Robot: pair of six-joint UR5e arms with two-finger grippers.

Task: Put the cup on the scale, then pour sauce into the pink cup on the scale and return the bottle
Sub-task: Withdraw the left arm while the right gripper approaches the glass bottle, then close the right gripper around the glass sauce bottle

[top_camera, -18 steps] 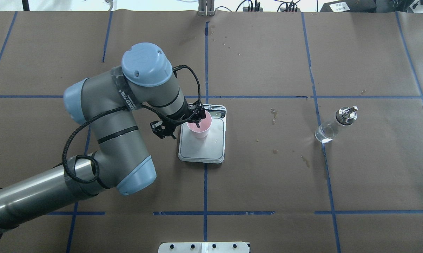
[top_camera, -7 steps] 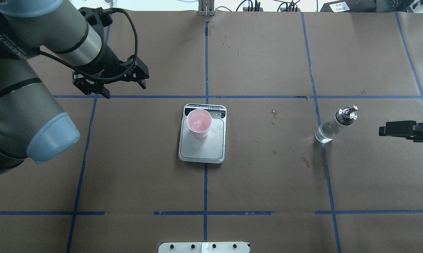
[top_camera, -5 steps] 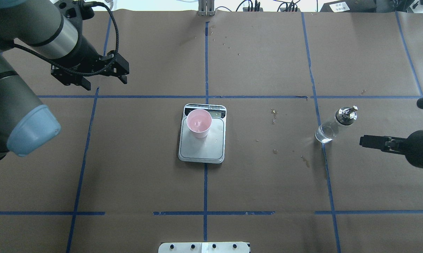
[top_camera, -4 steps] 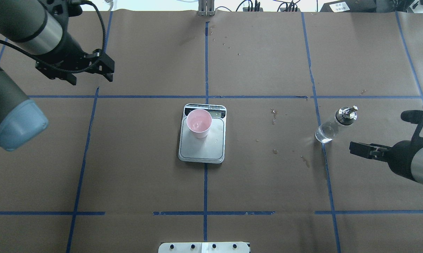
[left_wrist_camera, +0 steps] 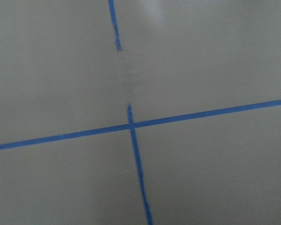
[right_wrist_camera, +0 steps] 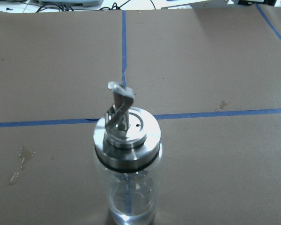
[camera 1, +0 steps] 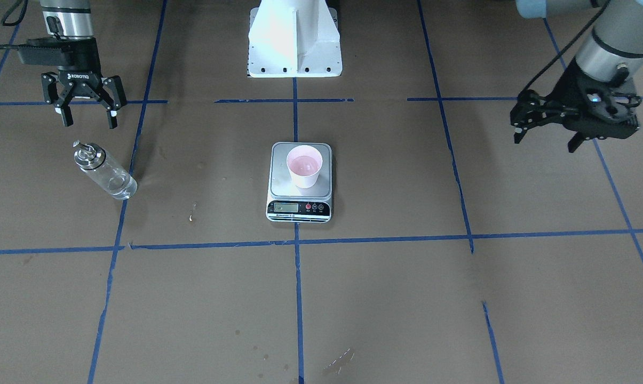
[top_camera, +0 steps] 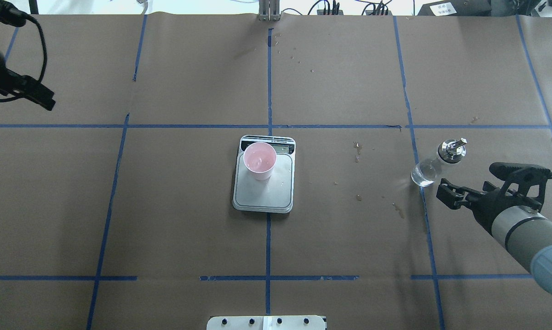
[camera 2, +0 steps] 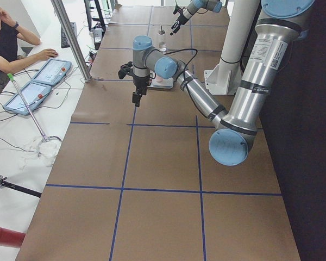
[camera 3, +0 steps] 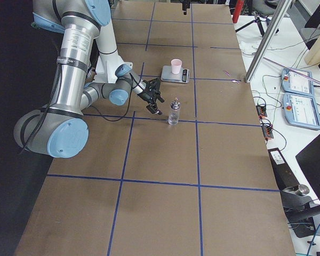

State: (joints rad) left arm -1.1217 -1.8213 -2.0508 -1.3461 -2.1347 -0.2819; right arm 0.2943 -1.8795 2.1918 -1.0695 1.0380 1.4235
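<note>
Fingers on the right arm [camera 1: 64,114] hang spread apart and empty above the table [camera 1: 406,293]. The bottle [camera 1: 105,173] stands upright just in front of them, untouched. Clear sauce [right_wrist_camera: 131,201] sits low inside it, under the silver collar and spout. On the other side, the left fingers [camera 1: 522,127] are spread too, holding nothing, lifted clear of the table. Between the two pairs, well apart from both, the pink cup [camera 1: 304,166] stands upright on the steel platform of the scale [camera 1: 299,208].
</note>
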